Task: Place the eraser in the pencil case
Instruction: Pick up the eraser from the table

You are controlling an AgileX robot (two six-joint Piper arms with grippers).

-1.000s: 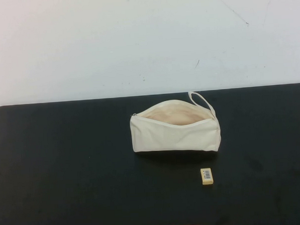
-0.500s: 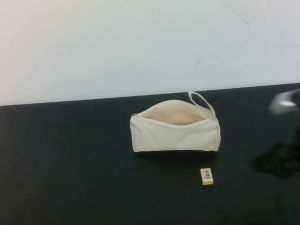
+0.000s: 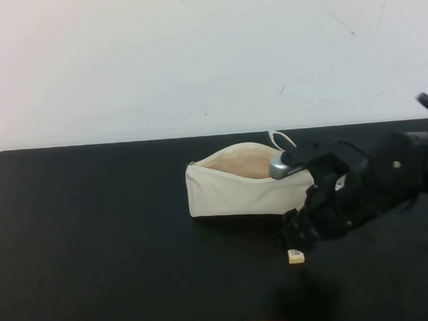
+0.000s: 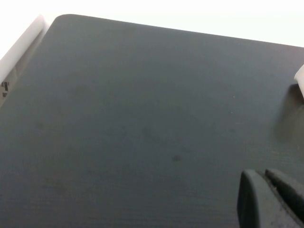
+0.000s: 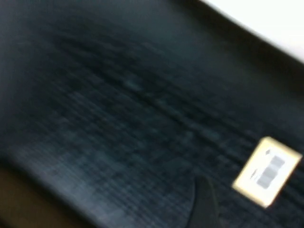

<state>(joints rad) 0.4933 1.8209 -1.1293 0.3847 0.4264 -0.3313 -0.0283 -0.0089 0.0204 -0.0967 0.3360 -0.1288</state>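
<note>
Two task items on the black matte counter (image 3: 96,237): a cream-white soft fabric zip pencil case (image 3: 243,186) lying at centre, mouth unzipped with peach-beige lining showing, thin loop strap (image 3: 279,137) at its 3 o'clock end; and a tiny pale-yellow rectangular eraser (image 3: 296,256) with a white barcode label, at 5 o'clock of the case, near it but apart. Right tool (image 3: 297,236) sits just beyond the eraser in the high view, covering only its far end, the rest still showing; the black right arm (image 3: 385,178) crosses the case's 3 o'clock end. Right wrist view is smeared: eraser (image 5: 267,171) flat on the counter, one dark fingertip (image 5: 204,202) beside it, not touching; cannot tell its opening. Left tool (image 4: 273,199) shows only in the left wrist view, over bare counter, fingers pressed together, nothing between them; a pale corner of the case (image 4: 299,76) at the frame edge.
</note>
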